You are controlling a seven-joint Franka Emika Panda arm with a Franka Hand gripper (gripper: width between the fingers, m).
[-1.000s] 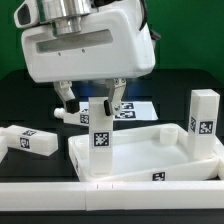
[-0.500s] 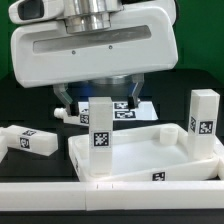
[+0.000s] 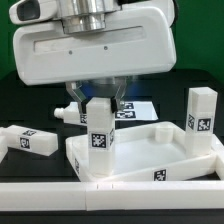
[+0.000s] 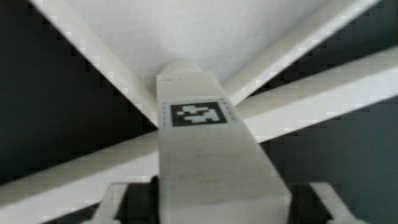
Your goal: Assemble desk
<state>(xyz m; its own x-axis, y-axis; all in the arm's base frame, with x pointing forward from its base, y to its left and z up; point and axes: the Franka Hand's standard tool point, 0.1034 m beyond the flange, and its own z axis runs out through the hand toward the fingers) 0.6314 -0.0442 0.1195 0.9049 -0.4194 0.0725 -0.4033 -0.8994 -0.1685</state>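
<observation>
The white desk top (image 3: 190, 165) lies as a rimmed tray at the exterior view's centre right. One tagged leg (image 3: 100, 145) stands upright at its near left corner. My gripper (image 3: 98, 102) hangs straight over this leg, one finger on each side of its top end. In the wrist view the leg (image 4: 205, 150) rises between the fingers (image 4: 128, 200), with a black finger pad against each side, so the jaws are closing on it. The desk top's rims (image 4: 302, 105) cross behind it. A second leg (image 3: 203, 120) stands at the right, and a third (image 3: 28, 140) lies at the left.
A fourth tagged leg lies flat behind the gripper. That leg's threaded end (image 3: 65, 115) sits beside the left finger. A white bar (image 3: 100, 205) runs along the front. The big white hand housing (image 3: 95, 45) fills the upper part of the view.
The hand has turned above the standing leg. Its fingers now sit closer together on both sides of the leg's top. The desk top and its two standing legs have turned slightly.
</observation>
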